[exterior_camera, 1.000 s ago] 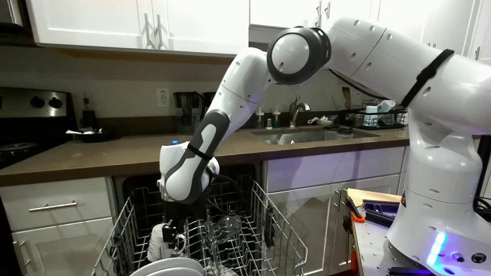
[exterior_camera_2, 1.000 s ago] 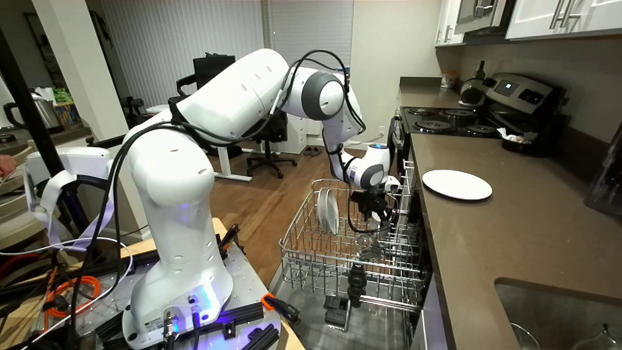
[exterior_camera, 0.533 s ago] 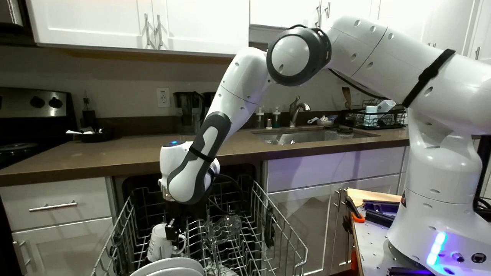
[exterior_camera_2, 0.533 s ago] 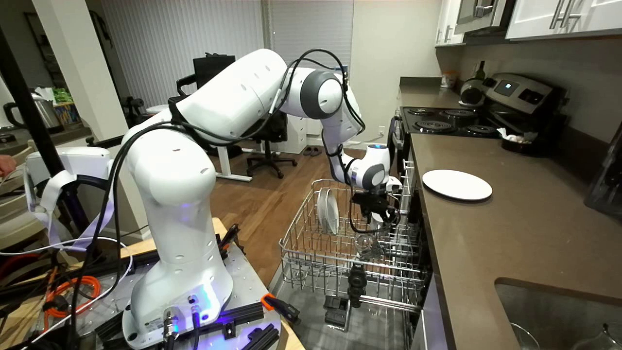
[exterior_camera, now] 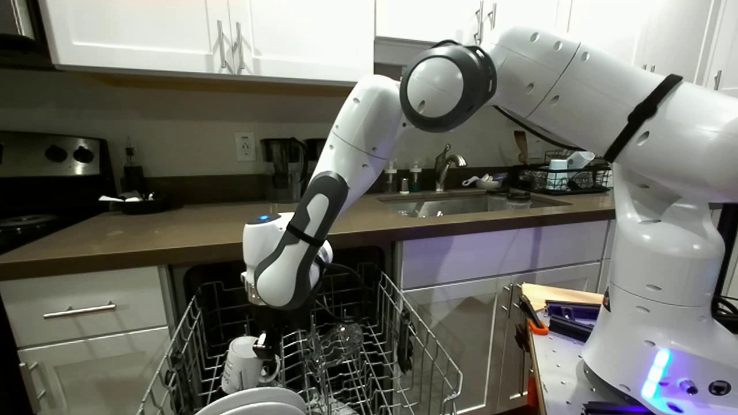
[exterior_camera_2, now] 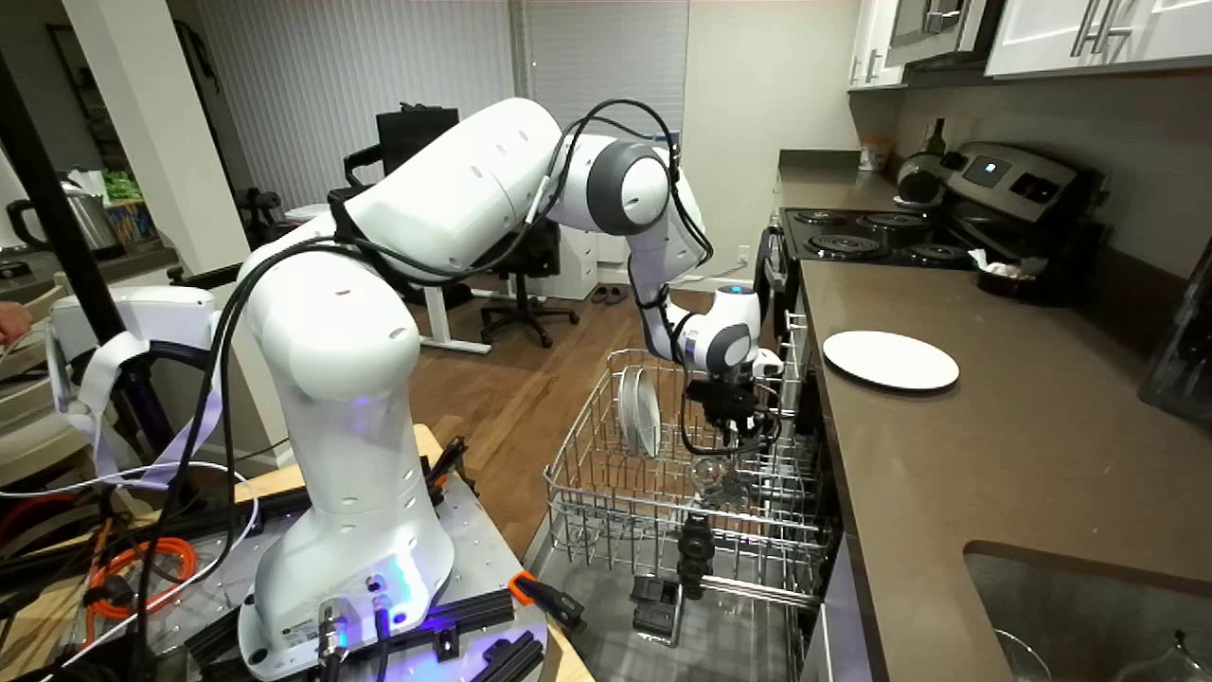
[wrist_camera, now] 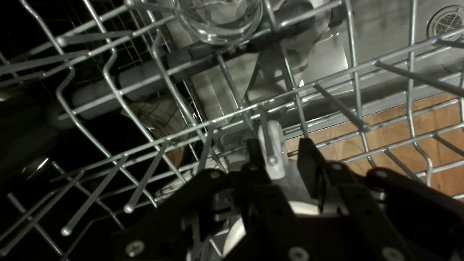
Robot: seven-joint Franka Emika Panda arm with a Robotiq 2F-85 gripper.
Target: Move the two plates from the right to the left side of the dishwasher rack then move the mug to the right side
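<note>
End effector (wrist_camera: 280,145) (jaws parted) straddles mug handle (wrist_camera: 280,156).

Kitchen, evidently of a home. Counter (exterior_camera: 173,233) fitted with sink (exterior_camera: 455,205) and faucet (exterior_camera: 442,172); white cabinets (exterior_camera: 305,40) mounted above. Stove (exterior_camera_2: 871,234) with coil burners (exterior_camera_2: 847,246) stands in line with the counter. Dishwasher rack (exterior_camera_2: 606,490) drawn out from below the counter. Adjoining area shows wood floor (exterior_camera_2: 530,384), vertical blinds (exterior_camera_2: 341,85), a desk chair (exterior_camera_2: 543,250) and a pair of shoes (exterior_camera_2: 600,295).

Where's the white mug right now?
In an exterior view, the mug sits on the left side inside the dishwasher rack, just behind the two plates, with the claw close by.
</note>
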